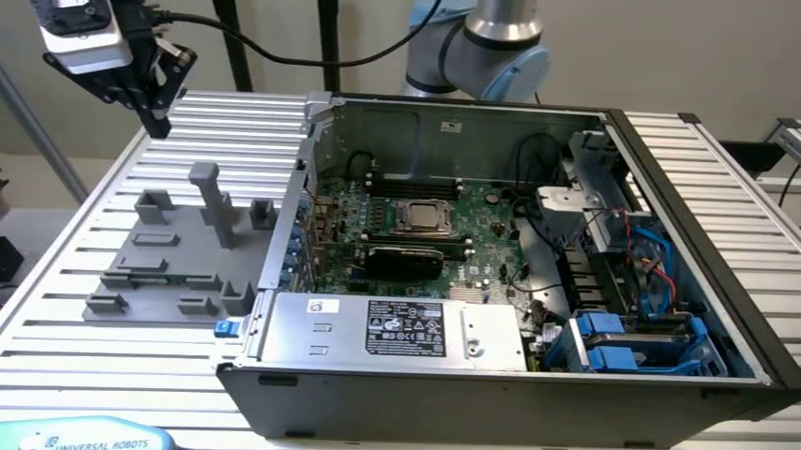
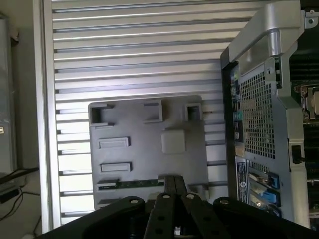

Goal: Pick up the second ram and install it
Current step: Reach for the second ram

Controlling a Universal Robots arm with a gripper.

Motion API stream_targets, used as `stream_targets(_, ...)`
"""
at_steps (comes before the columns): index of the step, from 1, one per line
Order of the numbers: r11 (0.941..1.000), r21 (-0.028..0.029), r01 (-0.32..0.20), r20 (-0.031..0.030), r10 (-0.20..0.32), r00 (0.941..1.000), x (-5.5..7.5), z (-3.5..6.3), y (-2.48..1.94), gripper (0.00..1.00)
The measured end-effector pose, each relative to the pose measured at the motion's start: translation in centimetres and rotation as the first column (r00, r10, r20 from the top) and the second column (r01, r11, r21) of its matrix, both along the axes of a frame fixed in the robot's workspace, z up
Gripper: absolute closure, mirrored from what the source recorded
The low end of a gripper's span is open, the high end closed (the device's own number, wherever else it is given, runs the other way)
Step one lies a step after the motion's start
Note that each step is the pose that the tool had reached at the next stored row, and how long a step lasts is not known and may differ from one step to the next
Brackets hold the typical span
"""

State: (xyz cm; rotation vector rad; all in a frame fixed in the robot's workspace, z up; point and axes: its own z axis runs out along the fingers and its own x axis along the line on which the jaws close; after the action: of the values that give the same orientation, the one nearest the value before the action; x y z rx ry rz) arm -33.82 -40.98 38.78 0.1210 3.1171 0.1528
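Exterior view: the second ram [image 1: 163, 278], a thin green stick, sits in a long slot of the grey fixture plate [image 1: 131, 246], close to the plate's edge at 6 o'clock. The plate rests on the ribbed counter [image 1: 63, 309], at 9 o'clock from the open computer case [image 1: 501, 384] and just beside its wall. A tall grey post [image 1: 206, 202] stands upright on the plate at 12 o'clock from the ram. The pincer [image 1: 157, 122] hangs high at 11 o'clock from the plate, well apart from the ram, with its fingers pointing down and pressed together, nothing between them. Inside the case the square CPU socket [image 1: 426, 216] sits mid-board, with long black slots [image 1: 414, 178] at 12 o'clock from it and a silver power supply [image 1: 388, 328] at 6 o'clock. In the wrist view the ram [image 2: 137, 183] shows as a green strip seated in the plate [image 2: 149, 164], and the closed pincer [image 2: 174, 184] overlaps the end of the strip nearer the case [image 2: 259, 99]
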Motion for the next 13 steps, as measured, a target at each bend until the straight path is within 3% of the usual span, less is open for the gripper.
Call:
stream_targets(7,1.0000,-0.0032,0.000,-0.0022,0.000,1.0000,-2.1,-0.50,-0.48,0.89)
stream_targets(13,1.0000,-0.0046,0.000,-0.0101,0.000,0.9999,-3.2,-0.97,-0.93,0.89)
